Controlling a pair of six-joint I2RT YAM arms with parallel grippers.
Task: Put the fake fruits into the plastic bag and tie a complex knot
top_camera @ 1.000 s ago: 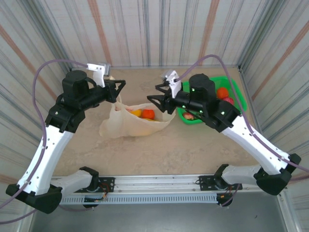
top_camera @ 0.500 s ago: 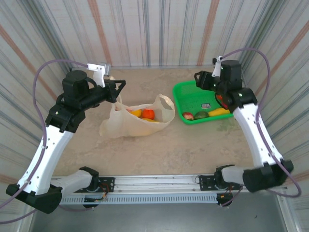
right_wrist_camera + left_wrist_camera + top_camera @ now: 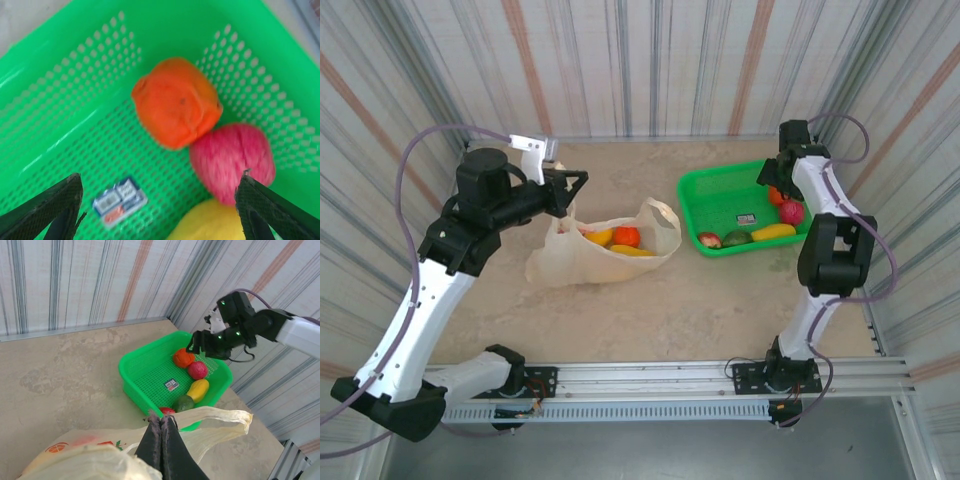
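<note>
Of the fake fruits, an orange round (image 3: 176, 102), a pink-red one (image 3: 232, 155) touching it and a yellow piece (image 3: 210, 222) lie along the right side of the green basket (image 3: 720, 195). A green piece (image 3: 183, 403) and a small red one (image 3: 167, 411) lie by its near wall. A few yellow and orange ones (image 3: 615, 238) already sit in the plastic bag (image 3: 570, 265), just left of the basket on the worktop (image 3: 650, 310). My right jaws stand wide apart with nothing between them, hanging over the orange round. My left jaws are pressed together at the bag's rim and seem to hold its mouth up. I judge the step in hand to be fetching the next fruit. To do it well I should centre on the orange round and come straight down so that one finger slips between it and the pink-red one. I should close gently, since glossy plastic may squirt out, while my left side holds the mouth high and open. One handle is loose, with no knot yet. My right wrist view is blurred and the yellow piece is cut off at its lower edge. The bag's film hides how many fruits are inside, and I cannot tell how much film my left jaws really pinch.
</note>
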